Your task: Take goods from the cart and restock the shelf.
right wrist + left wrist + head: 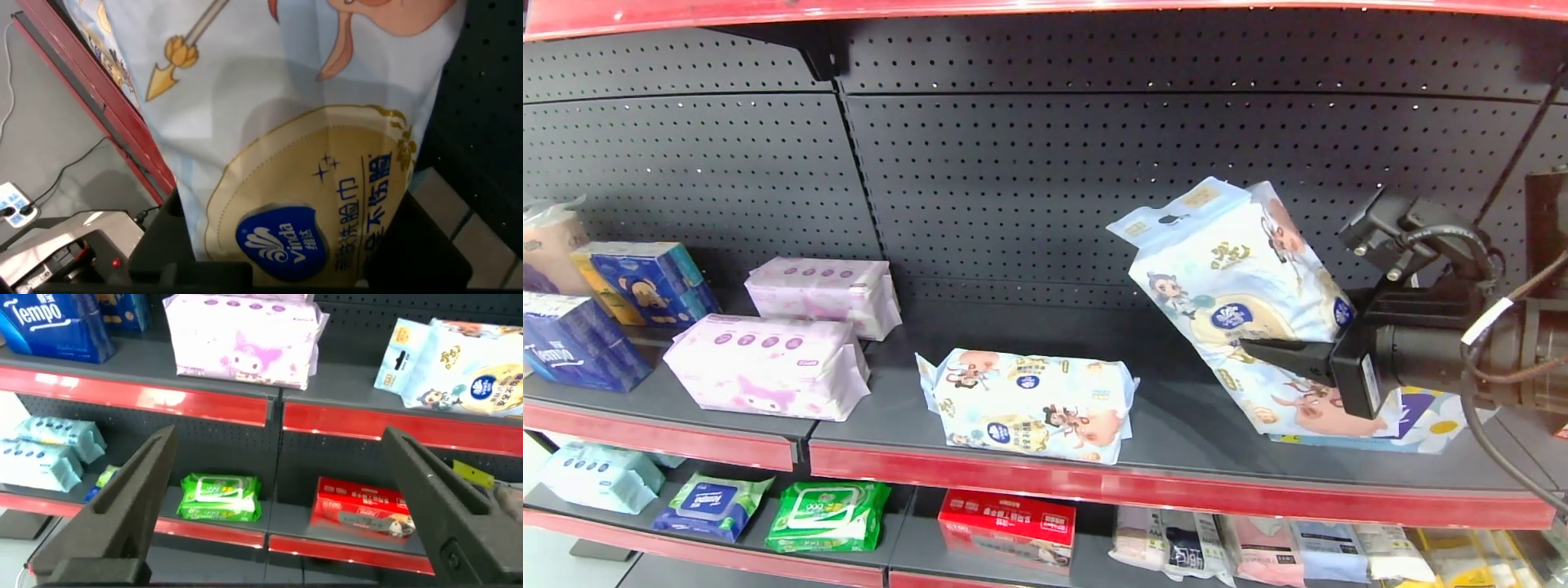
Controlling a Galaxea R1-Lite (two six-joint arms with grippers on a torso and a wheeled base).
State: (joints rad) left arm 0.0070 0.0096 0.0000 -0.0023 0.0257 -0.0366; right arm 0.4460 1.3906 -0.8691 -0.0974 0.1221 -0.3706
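Note:
My right gripper (1286,343) is shut on a white cartoon-printed tissue pack (1241,278), held tilted over the right part of the grey shelf board (1176,425). In the right wrist view this pack (310,122) fills the space between the dark fingers (188,269). Its lower end is down by a flower-printed pack (1429,420); whether they touch I cannot tell. A matching cartoon pack (1029,404) lies flat mid-shelf, and the left wrist view shows it (462,363) too. My left gripper (278,514) is open and empty, in front of the lower shelf.
Two pink packs (768,363) and blue packs (572,339) occupy the shelf's left side. Bare board lies between the lying pack and the held one. The lower shelf holds green wipes (829,514), a red box (1006,523) and several other packs. A red edge strip (1176,490) fronts the shelf.

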